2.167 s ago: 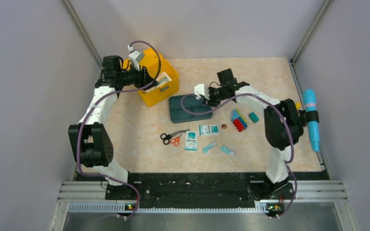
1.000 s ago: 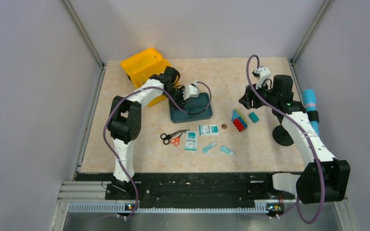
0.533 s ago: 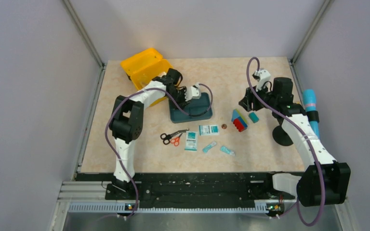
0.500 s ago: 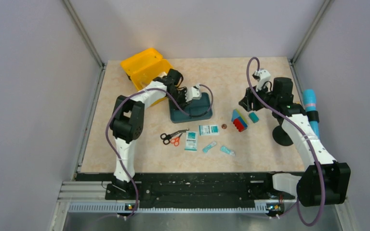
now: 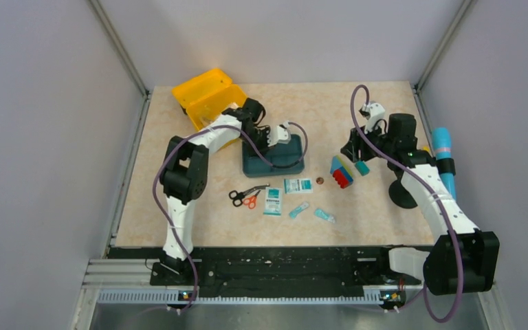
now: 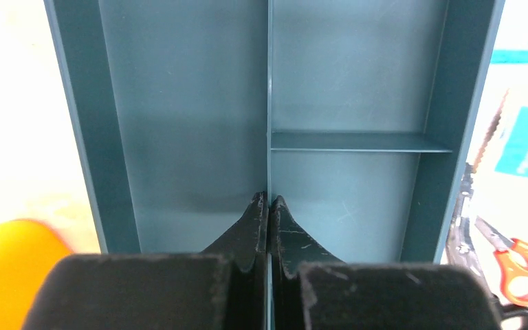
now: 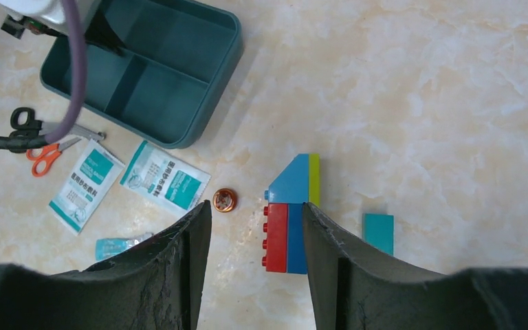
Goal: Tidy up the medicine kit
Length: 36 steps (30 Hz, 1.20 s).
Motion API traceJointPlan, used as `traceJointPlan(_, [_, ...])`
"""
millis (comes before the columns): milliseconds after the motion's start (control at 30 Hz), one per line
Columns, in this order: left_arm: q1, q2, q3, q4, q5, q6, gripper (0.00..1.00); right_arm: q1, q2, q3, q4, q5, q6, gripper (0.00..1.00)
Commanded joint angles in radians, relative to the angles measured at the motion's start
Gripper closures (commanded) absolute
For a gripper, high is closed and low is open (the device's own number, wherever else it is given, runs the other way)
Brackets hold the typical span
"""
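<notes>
The medicine kit (image 5: pixel 205 98) is a yellow box standing open at the back left; its yellow corner (image 6: pixel 10 258) shows low in the left wrist view. Just right of it lies a dark teal compartment tray (image 5: pixel 285 160). My left gripper (image 5: pixel 268 142) reaches down into the tray (image 6: pixel 179 103). That gripper (image 6: pixel 268 199) is shut on the tray's thin middle divider, one finger on each side. My right gripper (image 5: pixel 353 147) hangs open above the table near the coloured blocks (image 5: pixel 341 172). Nothing is between the fingers of this gripper (image 7: pixel 256 205).
In front of the tray lie scissors (image 5: pixel 244 197), two sachets (image 5: pixel 298 185) (image 5: pixel 273 201), two small blue packets (image 5: pixel 299 209) (image 5: pixel 324 215) and a copper coin (image 5: pixel 320 180). A teal tile (image 5: pixel 362 167) sits beside the blocks. A blue cylinder (image 5: pixel 443 168) stands at the right edge.
The left jaws have closed onto the tray's divider. The right gripper has moved up and across toward the blocks, still open.
</notes>
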Motion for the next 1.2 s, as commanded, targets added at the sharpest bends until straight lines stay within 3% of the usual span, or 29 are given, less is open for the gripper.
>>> traceJointPlan(0, [-0.004, -0.206, 0.09, 0.005, 0.089, -0.087, 1.0, 0.004, -0.023, 0.002, 0.028, 0.008, -0.004, 0.49])
traceJointPlan(133, [-0.004, -0.286, 0.175, 0.001, 0.028, -0.201, 1.0, 0.005, -0.003, 0.017, 0.03, 0.016, -0.005, 0.49])
traceJointPlan(400, [0.054, -0.301, 0.336, -0.083, -0.251, -0.217, 1.0, 0.004, 0.041, 0.027, 0.054, 0.002, 0.018, 0.49])
traceJointPlan(733, [0.232, -0.215, 0.421, -0.011, -0.32, -0.22, 1.0, 0.005, 0.064, 0.015, 0.078, -0.008, 0.054, 0.49])
traceJointPlan(1167, [0.281, -0.059, 0.433, 0.002, -0.353, -0.193, 1.0, 0.004, 0.056, -0.003, 0.063, 0.001, 0.054, 0.49])
